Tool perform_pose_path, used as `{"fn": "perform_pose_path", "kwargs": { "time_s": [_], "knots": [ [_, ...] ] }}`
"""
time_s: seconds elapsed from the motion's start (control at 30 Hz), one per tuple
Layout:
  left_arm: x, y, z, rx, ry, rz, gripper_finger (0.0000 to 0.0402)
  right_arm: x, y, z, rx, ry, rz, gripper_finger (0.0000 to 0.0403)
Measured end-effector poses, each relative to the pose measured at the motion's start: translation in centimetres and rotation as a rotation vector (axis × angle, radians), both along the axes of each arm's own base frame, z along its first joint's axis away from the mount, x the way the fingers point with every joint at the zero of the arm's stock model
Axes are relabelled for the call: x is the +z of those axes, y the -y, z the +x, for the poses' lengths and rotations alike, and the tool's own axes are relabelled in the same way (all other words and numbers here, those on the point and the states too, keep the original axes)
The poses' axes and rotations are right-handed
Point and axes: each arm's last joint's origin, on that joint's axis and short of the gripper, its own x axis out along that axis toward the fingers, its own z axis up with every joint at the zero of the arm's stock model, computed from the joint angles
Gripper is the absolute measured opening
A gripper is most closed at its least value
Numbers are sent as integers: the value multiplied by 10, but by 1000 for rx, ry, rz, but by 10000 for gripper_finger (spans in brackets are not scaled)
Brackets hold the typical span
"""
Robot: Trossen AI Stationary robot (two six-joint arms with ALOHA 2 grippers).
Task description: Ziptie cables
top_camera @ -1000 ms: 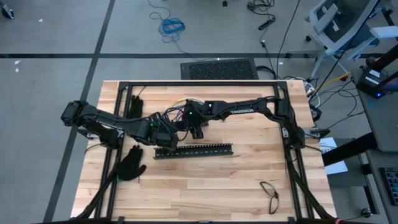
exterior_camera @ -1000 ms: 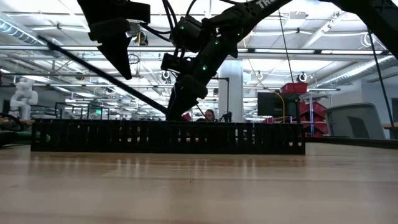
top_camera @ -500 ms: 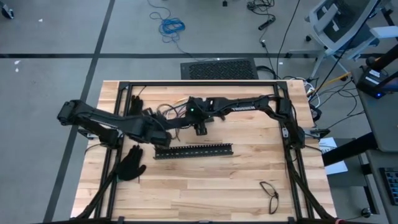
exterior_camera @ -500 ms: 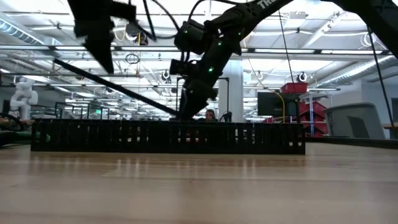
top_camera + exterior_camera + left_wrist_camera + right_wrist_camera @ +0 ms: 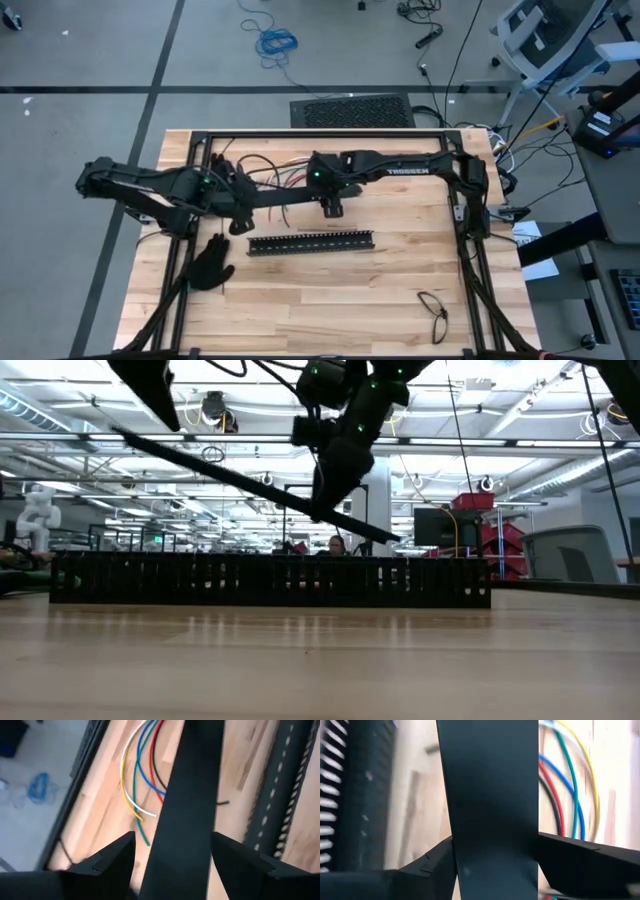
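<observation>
**The right gripper holds a flat black bar aloft over the table**

Nearest the front edge of the table (image 5: 330, 300) lies a loop of black cord (image 5: 434, 313), well to the right of the slotted bar (image 5: 311, 243). That slotted bar lies flat across the table's middle and serves as landmark; in the low view it stands as a long dark wall (image 5: 270, 581). A black glove (image 5: 210, 264) lies just left of it, slightly nearer the front.

Above and behind the slotted bar, a second flat bar (image 5: 285, 201) hangs in the air, clear of the wood. In the low view it slants (image 5: 250, 482), its left end higher than its right.

The left gripper (image 5: 240, 207) reaches in from the left, its arm held high, and is open near the flat bar's left part; the left wrist view shows the bar (image 5: 185, 810) beyond the two fingers (image 5: 107, 857). The right gripper (image 5: 334, 205) comes from the right on a long, almost straight arm, wrist bent downward, and is clamped on the bar's right end; in the right wrist view the bar (image 5: 490, 805) sits tight between the fingers (image 5: 437, 857).

Farther back, behind the slotted bar and beyond the held bar, the cables (image 5: 275, 168) lie loose on the wood near the table's rear frame: red, blue, white, yellow and green strands (image 5: 142, 770). A second black glove (image 5: 216, 166) lies left of them.
</observation>
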Motion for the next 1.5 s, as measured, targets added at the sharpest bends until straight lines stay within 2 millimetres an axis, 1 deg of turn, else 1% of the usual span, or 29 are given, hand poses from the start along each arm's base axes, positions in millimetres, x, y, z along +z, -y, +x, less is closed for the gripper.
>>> {"fn": "perform_pose_path", "kwargs": {
  "time_s": [0.2, 0.27, 0.33, 0.4, 0.5, 0.6, 0.67, 0.77, 0.87, 1.0, 1.17, 1.23, 1.33, 1.4, 1.5],
  "knots": [
    [-5, 2, 23, -116, -12, 94, 250, -2, 1, 1, -47, 12, -1, 226],
    [-11, 0, 32, -134, -61, 118, 251, -1, 0, 2, -58, 21, 5, 228],
    [-23, -3, 42, -147, -124, 133, 251, 1, -1, 3, -58, 29, 6, 231],
    [-39, -7, 50, -137, -161, 135, 251, 3, -4, 6, -51, 51, 4, 231],
    [-63, -12, 58, -120, -205, 122, 251, 7, -7, 8, -39, 66, 6, 228],
    [-80, -14, 63, -114, -242, 112, 251, 9, -8, 9, -33, 75, 6, 231],
    [-83, -13, 67, -105, -219, 91, 251, 9, -7, 9, -33, 80, 5, 233],
    [-85, -6, 76, -100, -130, -1, 251, 11, -4, 12, -36, 117, -4, 232],
    [-84, 4, 80, -153, -84, -68, 251, 14, 4, 13, -57, 156, -7, 230],
    [-86, 18, 72, -181, -142, -83, 251, 14, 20, 10, -104, 156, -7, 231],
    [-86, 30, 49, -112, -259, -99, 251, 13, 34, 0, -130, 102, -5, 228],
    [-79, 34, 37, -62, -260, -108, 251, 14, 39, -6, -135, 69, -3, 228],
    [-64, 34, 16, 17, -206, -93, 251, 15, 44, -15, -139, 11, 2, 226],
    [-54, 32, 2, 57, -160, -77, 251, 17, 44, -22, -137, -23, 30, 222],
    [-41, 25, -17, 120, -97, -49, 251, 27, 42, -30, -123, -30, 78, 212]
  ]
}}
